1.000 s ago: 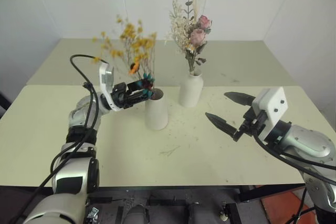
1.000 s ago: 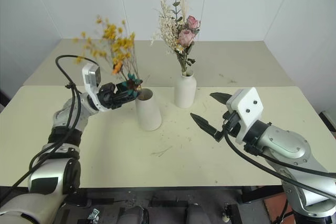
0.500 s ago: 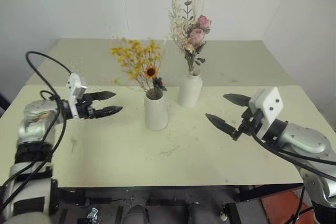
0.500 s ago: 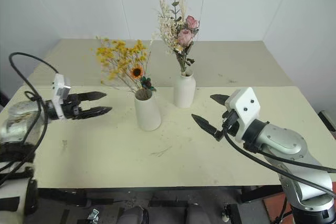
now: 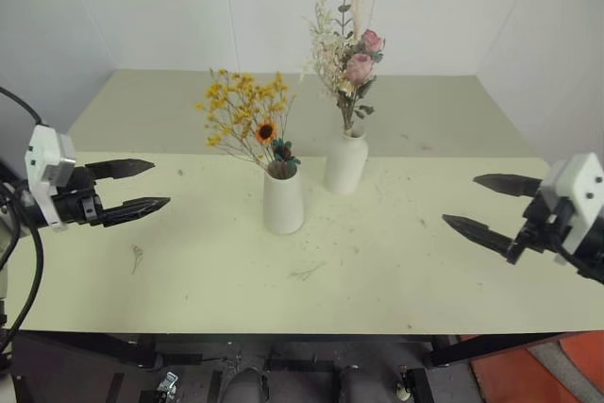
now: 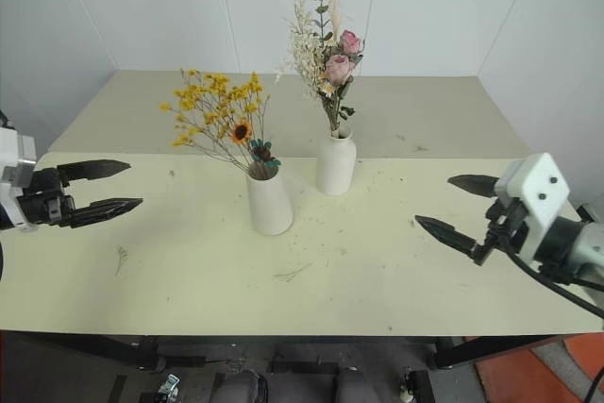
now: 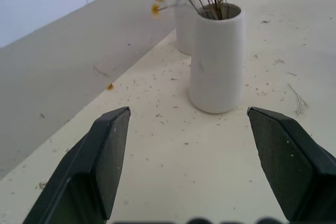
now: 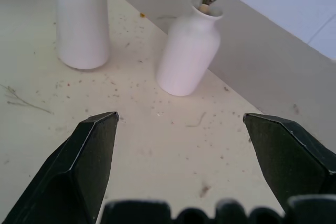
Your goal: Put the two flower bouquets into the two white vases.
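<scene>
White matte ceramic holds both bunches now: the yellow-orange bouquet with its small sunflower stands in the tapered cone vase, and the cream grass and pink rose bouquet stands in the narrow-necked bottle vase just beside it, both on the pale table. Dried stems like these are probably light and brittle, shedding easily, so any correction is best taken low on the bundled stems, not at the heads; the vases look smooth and could tip. Each tool is empty with fingers spread: the left tool and right tool hang well apart from the vases. Wrist views show scattered crumbs and a loose twig that the head views barely resolve.
</scene>
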